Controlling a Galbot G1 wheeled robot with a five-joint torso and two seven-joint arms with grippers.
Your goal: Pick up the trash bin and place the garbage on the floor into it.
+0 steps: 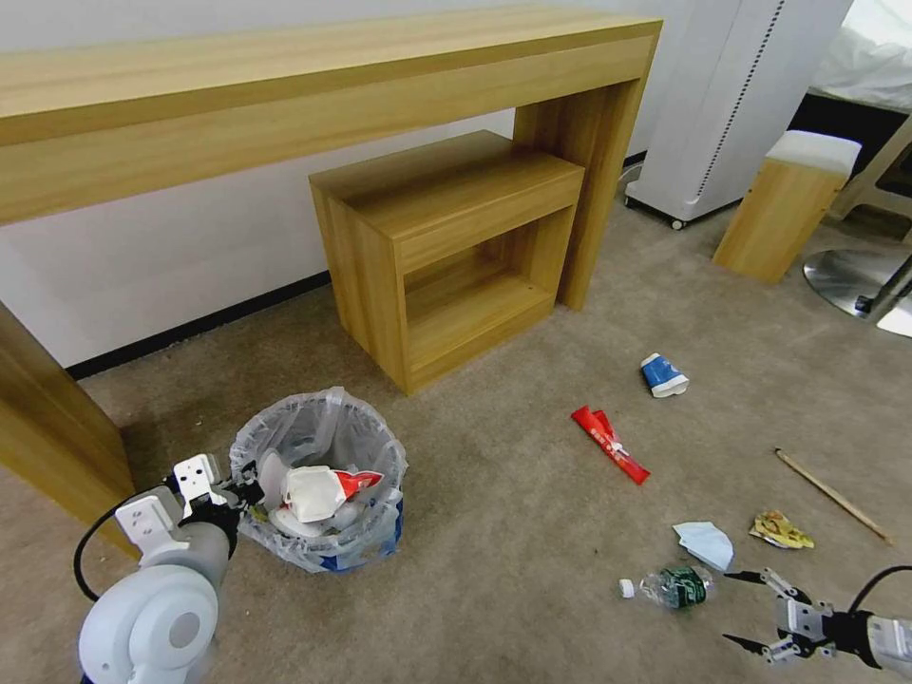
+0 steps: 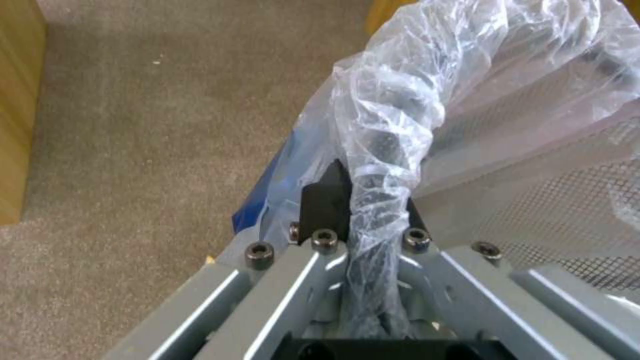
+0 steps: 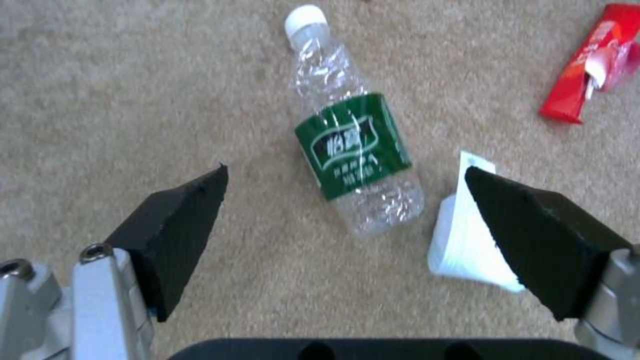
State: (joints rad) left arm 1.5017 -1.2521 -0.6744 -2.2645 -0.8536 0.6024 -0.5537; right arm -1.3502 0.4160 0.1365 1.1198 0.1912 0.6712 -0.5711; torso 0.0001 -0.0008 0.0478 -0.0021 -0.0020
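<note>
While our left hand (image 1: 249, 494) is clamped shut on the bag-covered rim of the trash bin (image 1: 323, 429), our right hand (image 1: 746, 608) hangs low over the floor (image 1: 513, 532) with its fingers (image 3: 179, 235) spread wide and nothing between them. We see the bin standing on the beige carpet in front of the small wooden cabinet (image 1: 446, 247), lined with a crinkly plastic bag (image 2: 393, 115) and already holding a crushed red-white cup (image 1: 318, 492) and other scraps. From our left wrist, the bunched plastic and the rim run between the dark pads (image 2: 325, 202), with the mesh wall of the bin just beside them.

Just ahead of our open right hand lies a clear bottle (image 3: 350, 150) with a green label and white cap, on its side, untouched. A folded white tissue (image 3: 467, 240) lies just beside it, near one fingertip. Farther off on the carpet we see a red wrapper (image 1: 610, 445), a crushed blue-white cup (image 1: 663, 375), a yellow wrapper (image 1: 779, 530) and a wooden stick (image 1: 831, 494), all apart from each other and well away from the bin.
</note>
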